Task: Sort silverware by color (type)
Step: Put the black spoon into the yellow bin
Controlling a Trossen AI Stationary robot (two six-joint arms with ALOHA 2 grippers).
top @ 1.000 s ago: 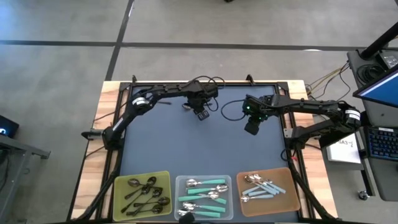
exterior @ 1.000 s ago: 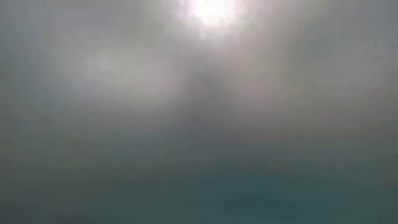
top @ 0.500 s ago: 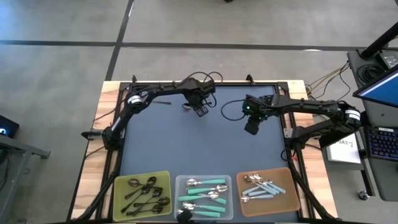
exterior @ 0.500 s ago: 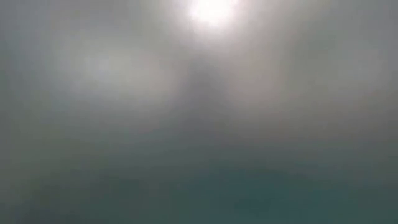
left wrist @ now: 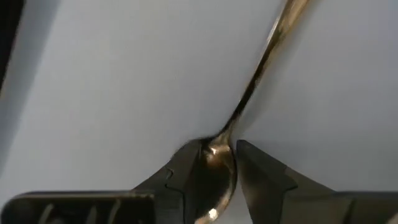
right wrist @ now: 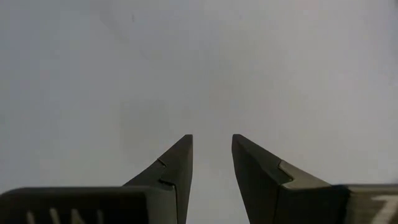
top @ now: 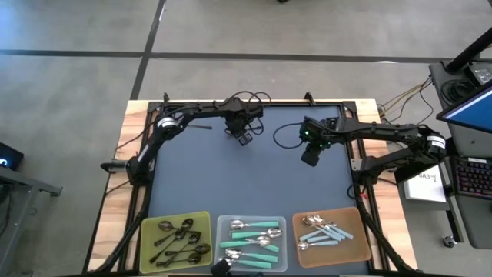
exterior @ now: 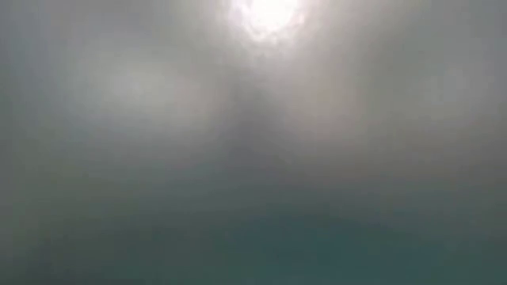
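Observation:
A thin dark all-metal spoon [left wrist: 261,68] lies on the dark mat near the table's far edge, left of the middle. My left gripper [top: 240,135] points down over it and is open, with the spoon's shiny bowl [left wrist: 214,171] in the gap between the fingers. My right gripper [top: 311,158] hangs open over bare mat right of the middle, with nothing between its fingers [right wrist: 180,162]. The other silverware lies sorted in three trays at the near edge, except one dark piece on the mat left of my left gripper. The low view shows only grey blur. My left gripper comes at the spoon from above, one finger [left wrist: 183,165] on each side of the bowl where it joins the handle. The spoon lies flat on the mat and its handle runs away from the fingers. I cannot tell whether the fingers touch it.
Along the near edge stand an olive tray [top: 150,231] with dark spoons, a clear tray [top: 281,258] with teal-handled spoons and a brown tray [top: 357,238] with light-blue-handled spoons. The wide mat [top: 254,185] between arms and trays is bare. Cables lie at the far edge.
My left gripper has gone a little toward the table's left and far edges, over the dark spoon. Its fingers have kept the same gap.

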